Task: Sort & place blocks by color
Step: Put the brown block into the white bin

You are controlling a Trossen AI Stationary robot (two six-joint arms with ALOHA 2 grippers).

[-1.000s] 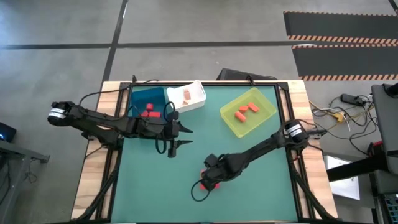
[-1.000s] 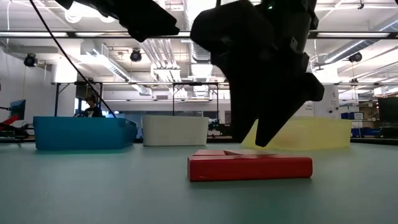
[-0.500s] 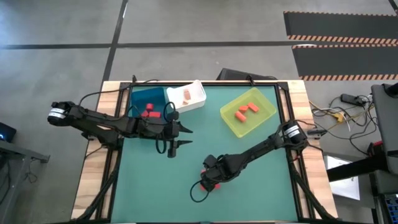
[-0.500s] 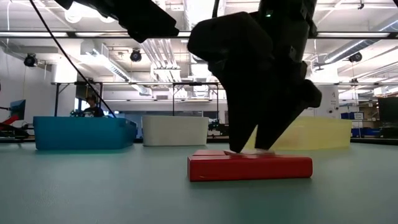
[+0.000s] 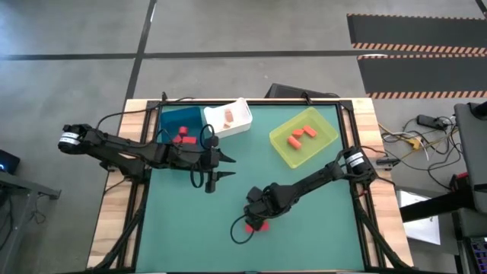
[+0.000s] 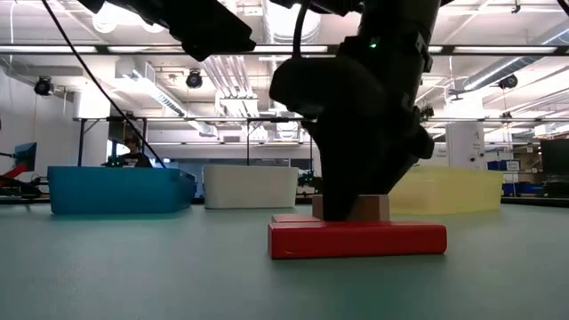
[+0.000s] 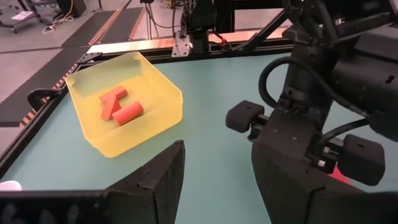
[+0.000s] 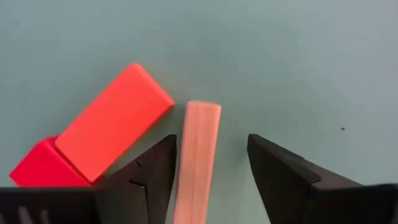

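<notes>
Right gripper hangs low over the bench's middle near its front edge, its fingers parted around a pale tan bar with a gap on each side, touching nothing that shows; the high view hides this bar under the arm, while the low view shows it just behind a red bar. Left gripper waits open toward the bench's left side.

right gripper fingers apparently apart, lowered; left gripper hovering.
</notes>
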